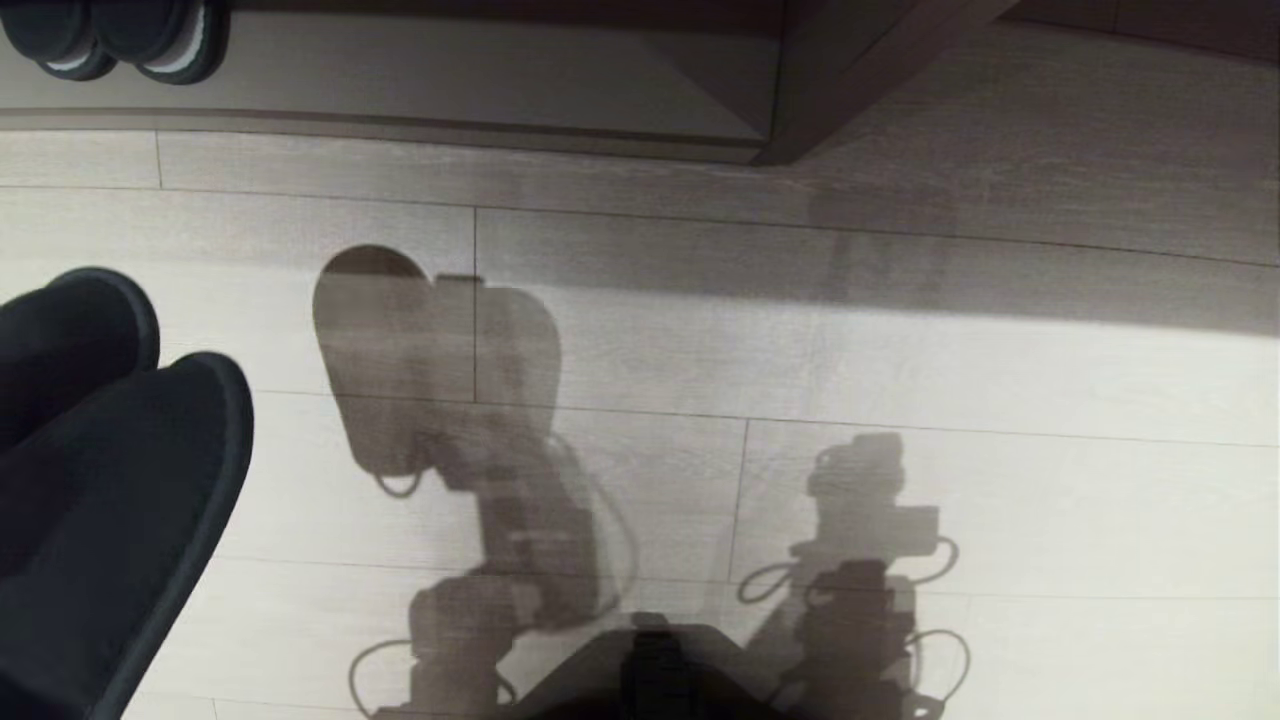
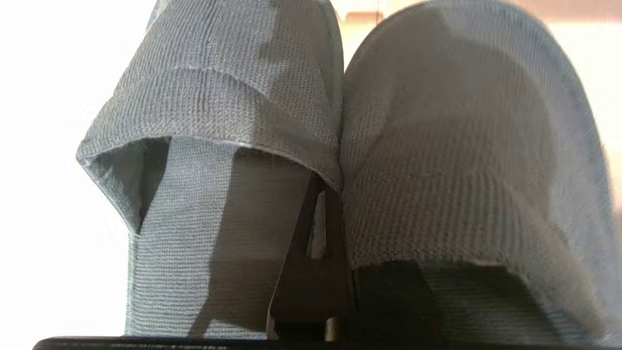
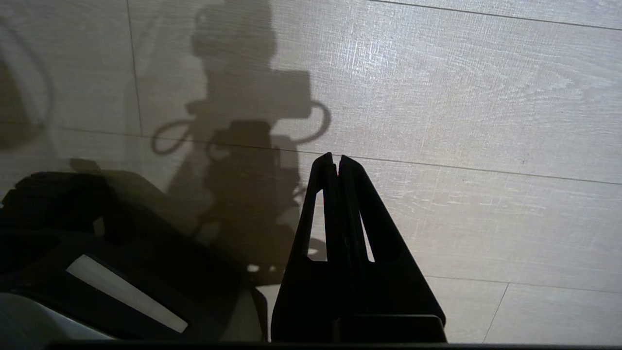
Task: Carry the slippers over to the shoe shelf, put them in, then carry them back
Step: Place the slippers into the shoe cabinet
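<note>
We carry the slippers (image 2: 340, 146) pinched together in our left tool (image 2: 318, 228), toes pointing ahead toward the shoe shelf (image 1: 450, 70), which lies across the floor (image 1: 900, 350), while our right tool (image 3: 335, 167), closed and empty, hangs parked.

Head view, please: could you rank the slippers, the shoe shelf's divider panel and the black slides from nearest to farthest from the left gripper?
1. The slippers, at the left edge: the left gripper is shut on them.
2. The black slides, far at the upper left, in the shoe shelf.
3. The divider panel, far at the upper middle.

The slides are clearly nearer than the panel.
</note>
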Motion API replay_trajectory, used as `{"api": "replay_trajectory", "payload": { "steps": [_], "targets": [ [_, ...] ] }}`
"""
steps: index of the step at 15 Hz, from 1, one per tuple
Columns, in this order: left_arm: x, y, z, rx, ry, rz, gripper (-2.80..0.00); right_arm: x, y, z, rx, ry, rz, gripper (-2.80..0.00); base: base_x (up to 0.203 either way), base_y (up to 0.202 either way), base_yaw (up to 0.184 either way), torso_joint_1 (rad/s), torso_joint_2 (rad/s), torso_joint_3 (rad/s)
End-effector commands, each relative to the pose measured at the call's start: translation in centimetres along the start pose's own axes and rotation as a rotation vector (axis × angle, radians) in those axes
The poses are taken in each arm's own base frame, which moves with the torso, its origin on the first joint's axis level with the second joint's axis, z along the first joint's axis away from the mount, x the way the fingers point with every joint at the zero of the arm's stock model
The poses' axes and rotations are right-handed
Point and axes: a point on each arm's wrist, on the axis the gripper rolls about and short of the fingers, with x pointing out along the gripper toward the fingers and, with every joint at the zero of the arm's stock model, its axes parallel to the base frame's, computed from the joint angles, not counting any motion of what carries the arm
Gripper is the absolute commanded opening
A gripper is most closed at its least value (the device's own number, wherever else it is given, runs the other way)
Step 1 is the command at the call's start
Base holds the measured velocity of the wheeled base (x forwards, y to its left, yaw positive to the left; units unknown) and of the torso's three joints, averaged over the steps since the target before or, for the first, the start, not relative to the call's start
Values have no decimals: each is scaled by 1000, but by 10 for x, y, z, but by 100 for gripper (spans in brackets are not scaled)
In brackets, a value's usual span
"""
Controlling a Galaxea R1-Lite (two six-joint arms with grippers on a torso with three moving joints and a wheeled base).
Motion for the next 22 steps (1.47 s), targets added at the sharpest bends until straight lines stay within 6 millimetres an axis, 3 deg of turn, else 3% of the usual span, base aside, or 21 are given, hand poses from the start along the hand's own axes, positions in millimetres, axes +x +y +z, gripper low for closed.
{"api": "replay_trajectory", "payload": {
  "steps": [1,4,6,9,14,18,22],
  "targets": [
    [61,9,6,-16,58,-6,-280,0,0,0,-1,-2,0,-280,0,0,0,0,0,0],
    [110,11,26,-19,-84,-74,-280,0,0,0,-1,-2,0,-280,0,0,0,0,0,0],
    [126,7,55,-2,-235,-136,-280,0,0,0,-1,-2,0,-280,0,0,0,0,0,0],
    [143,-8,80,31,-324,-234,-280,0,0,0,-2,-3,1,-280,0,0,0,0,0,0],
    [182,-39,92,165,-369,-315,-280,0,0,0,-4,-3,1,-280,0,0,0,0,0,0],
    [210,-50,95,221,-374,-229,-280,0,0,0,-9,-3,1,-280,0,0,0,0,0,0],
    [236,-64,114,200,-427,-191,-280,0,0,0,-7,-5,1,-280,0,0,0,0,0,0]
  ]
}}
